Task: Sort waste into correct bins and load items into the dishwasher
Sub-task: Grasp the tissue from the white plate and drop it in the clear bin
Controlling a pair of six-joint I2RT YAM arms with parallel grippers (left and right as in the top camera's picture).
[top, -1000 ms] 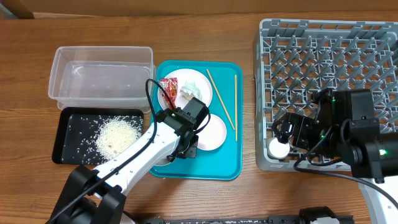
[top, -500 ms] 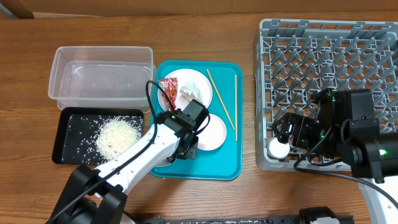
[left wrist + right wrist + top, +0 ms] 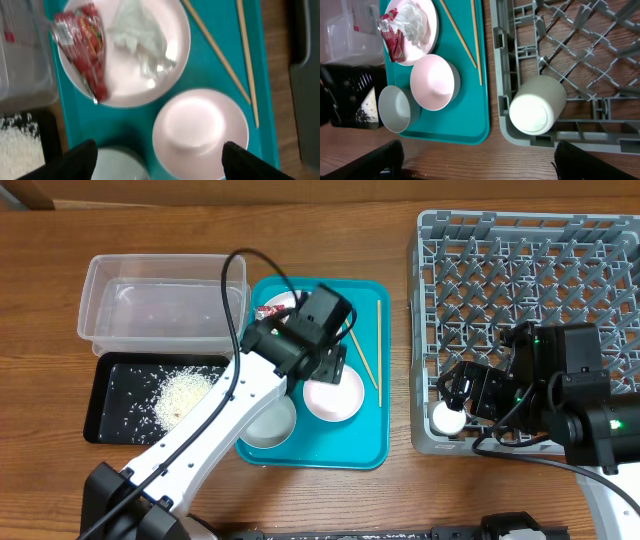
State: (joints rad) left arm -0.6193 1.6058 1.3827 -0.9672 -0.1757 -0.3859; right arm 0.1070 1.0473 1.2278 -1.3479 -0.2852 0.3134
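My left gripper point(image 3: 160, 167) is open above the teal tray, its fingers on either side of an upright pink bowl point(image 3: 200, 132) without touching it. A pale grey bowl point(image 3: 117, 165) stands upright beside it. Behind them, the round plate point(image 3: 150, 85) carries the red wrapper point(image 3: 82, 45) and the white tissue point(image 3: 137, 35). Two chopsticks point(image 3: 215, 47) lie on the tray to the right. From overhead, the left gripper point(image 3: 330, 370) hovers mid-tray. My right gripper point(image 3: 480, 167) is open and empty at the rack's near-left corner, where a white cup point(image 3: 537, 105) stands upside down.
The teal tray point(image 3: 370, 445) sits mid-table. The clear tub point(image 3: 160, 305) stands to its left, empty, with the black tray point(image 3: 110, 395) and its rice pile point(image 3: 185, 393) in front. The grey dish rack point(image 3: 530, 280) fills the right side.
My left gripper has opened, letting go of the pale grey bowl, and the arm has moved up and back over the tray's middle. The right arm has not moved.
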